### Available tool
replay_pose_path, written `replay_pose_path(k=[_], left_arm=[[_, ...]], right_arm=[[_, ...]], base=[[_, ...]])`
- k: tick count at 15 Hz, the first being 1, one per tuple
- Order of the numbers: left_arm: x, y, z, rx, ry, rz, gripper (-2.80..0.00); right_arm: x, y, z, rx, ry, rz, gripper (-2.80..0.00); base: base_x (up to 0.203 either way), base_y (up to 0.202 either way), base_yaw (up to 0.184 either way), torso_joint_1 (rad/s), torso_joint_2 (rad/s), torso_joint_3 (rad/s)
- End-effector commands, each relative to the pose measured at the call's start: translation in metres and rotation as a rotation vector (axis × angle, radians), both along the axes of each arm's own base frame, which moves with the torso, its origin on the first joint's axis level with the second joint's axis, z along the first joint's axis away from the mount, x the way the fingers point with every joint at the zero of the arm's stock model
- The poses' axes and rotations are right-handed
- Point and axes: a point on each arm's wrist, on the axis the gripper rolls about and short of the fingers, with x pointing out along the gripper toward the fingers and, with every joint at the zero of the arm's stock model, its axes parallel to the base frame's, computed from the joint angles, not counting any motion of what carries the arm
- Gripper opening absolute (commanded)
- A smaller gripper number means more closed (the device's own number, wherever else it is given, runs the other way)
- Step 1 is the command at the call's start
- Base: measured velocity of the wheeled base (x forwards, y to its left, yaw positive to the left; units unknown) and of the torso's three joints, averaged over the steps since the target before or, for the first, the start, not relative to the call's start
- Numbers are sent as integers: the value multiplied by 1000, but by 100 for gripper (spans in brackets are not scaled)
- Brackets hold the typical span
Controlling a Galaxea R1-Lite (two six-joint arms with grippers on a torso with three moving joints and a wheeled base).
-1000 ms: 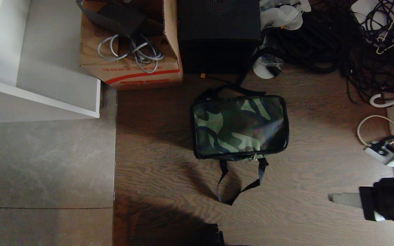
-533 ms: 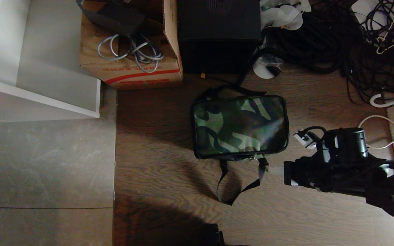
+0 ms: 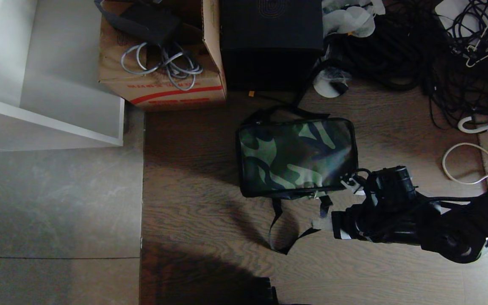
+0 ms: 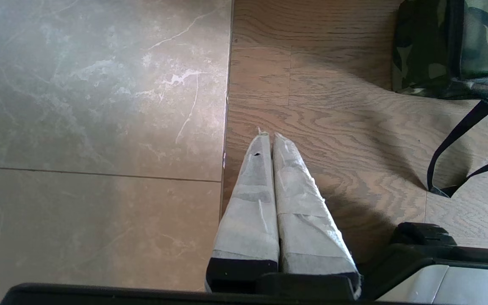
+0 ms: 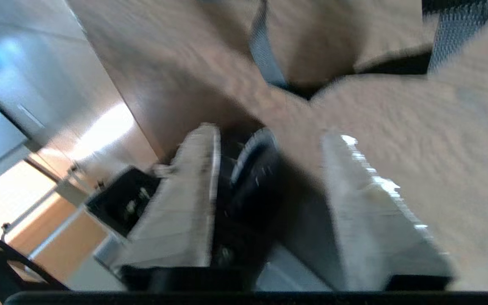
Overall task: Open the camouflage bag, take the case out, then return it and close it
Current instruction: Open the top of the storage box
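The camouflage bag [image 3: 297,156] lies shut on the wood floor, its zip pull at the middle of the near side. Its black strap handle [image 3: 295,231] loops out toward me. My right gripper [image 3: 318,223] reaches in from the right, low and pointing steeply down, just right of that strap and below the bag's near right corner. In the right wrist view the right gripper [image 5: 269,135] stands open with nothing between its fingers, and the strap [image 5: 265,59] lies ahead. My left gripper [image 4: 268,135] is shut and parked over the floor, left of the bag [image 4: 451,46]. The case is hidden.
A brown cardboard box [image 3: 159,72] with cables and a tall black box [image 3: 271,42] stand behind the bag. A white shelf unit [image 3: 45,110] is at the far left. Tangled black cables [image 3: 439,51] and a white cord [image 3: 460,165] lie to the right.
My right arm has swung in from the right edge to the bag's near strap. Its fingers have gone from shut to open. The bag has not moved.
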Motion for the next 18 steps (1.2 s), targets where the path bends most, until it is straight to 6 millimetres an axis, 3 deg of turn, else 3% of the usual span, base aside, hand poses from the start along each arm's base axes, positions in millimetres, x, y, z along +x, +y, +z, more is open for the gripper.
replay_pose_path(k=[1, 8, 12, 18], left_arm=[[1, 0, -2, -1, 8, 1, -280], [1, 0, -3, 1, 10, 1, -280], [1, 0, -2, -1, 8, 1, -280], [1, 0, -2, -1, 8, 1, -280]], right_arm=[[3, 2, 6, 11, -23, 4, 0], [-16, -8, -1, -109, -90, 63, 0], [-10, -7, -11, -195, -141, 41, 0], [9, 1, -30, -158, -237, 32, 0]], base=[[0, 0, 0, 0, 0, 0], [0, 0, 0, 0, 0, 0], [0, 0, 0, 0, 0, 0], [0, 0, 0, 0, 0, 0]])
